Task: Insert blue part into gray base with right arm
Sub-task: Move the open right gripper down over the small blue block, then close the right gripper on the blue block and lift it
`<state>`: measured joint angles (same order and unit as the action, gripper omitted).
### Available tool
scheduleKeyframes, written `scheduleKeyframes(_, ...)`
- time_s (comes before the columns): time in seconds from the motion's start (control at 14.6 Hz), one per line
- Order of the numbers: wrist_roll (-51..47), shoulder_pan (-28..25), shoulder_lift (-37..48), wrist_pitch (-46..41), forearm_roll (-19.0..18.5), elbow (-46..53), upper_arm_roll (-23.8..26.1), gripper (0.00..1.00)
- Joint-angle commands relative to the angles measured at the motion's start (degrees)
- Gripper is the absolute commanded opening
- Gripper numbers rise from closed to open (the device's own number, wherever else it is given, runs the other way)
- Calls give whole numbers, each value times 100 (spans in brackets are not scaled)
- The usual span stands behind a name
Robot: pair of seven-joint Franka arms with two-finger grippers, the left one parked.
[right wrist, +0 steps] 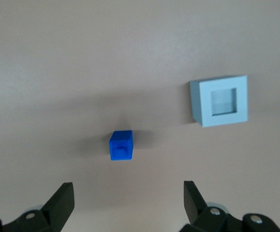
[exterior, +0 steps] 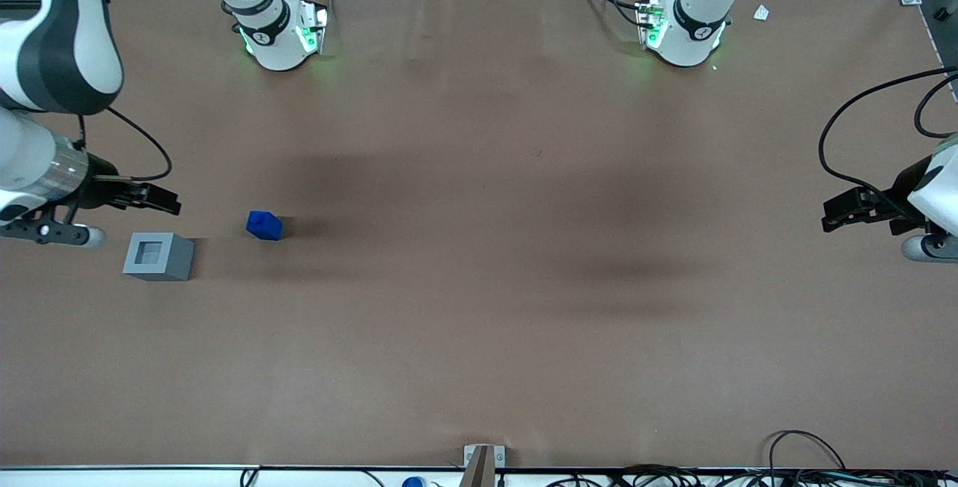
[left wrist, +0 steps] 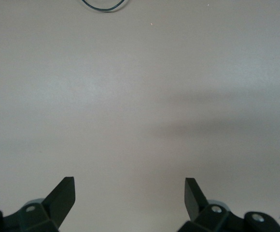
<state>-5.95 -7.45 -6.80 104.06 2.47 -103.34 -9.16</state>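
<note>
While hand (exterior: 168, 200) hovers spread, gray base (exterior: 158, 256) socket unfilled.

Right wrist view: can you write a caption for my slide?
Open black two-finger gripper hovers above the brown table, small bright blue plastic block and light gray cube with square socket lying apart below.

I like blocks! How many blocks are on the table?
2. The blue part lies on the brown table; the gray base sits beside it, slightly nearer the front camera. The open tool hovers above, holding nothing.
</note>
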Motion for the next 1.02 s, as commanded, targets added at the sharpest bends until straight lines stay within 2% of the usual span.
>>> scheduleKeyframes(0.0,-398,-265,223,569,43,-746,2,100)
scheduleKeyframes(0.48,-381,-398,232,2617,34,-2268,2,99)
scheduleKeyframes(0.96,-363,-538,-312,3373,8,-2515,19,97)
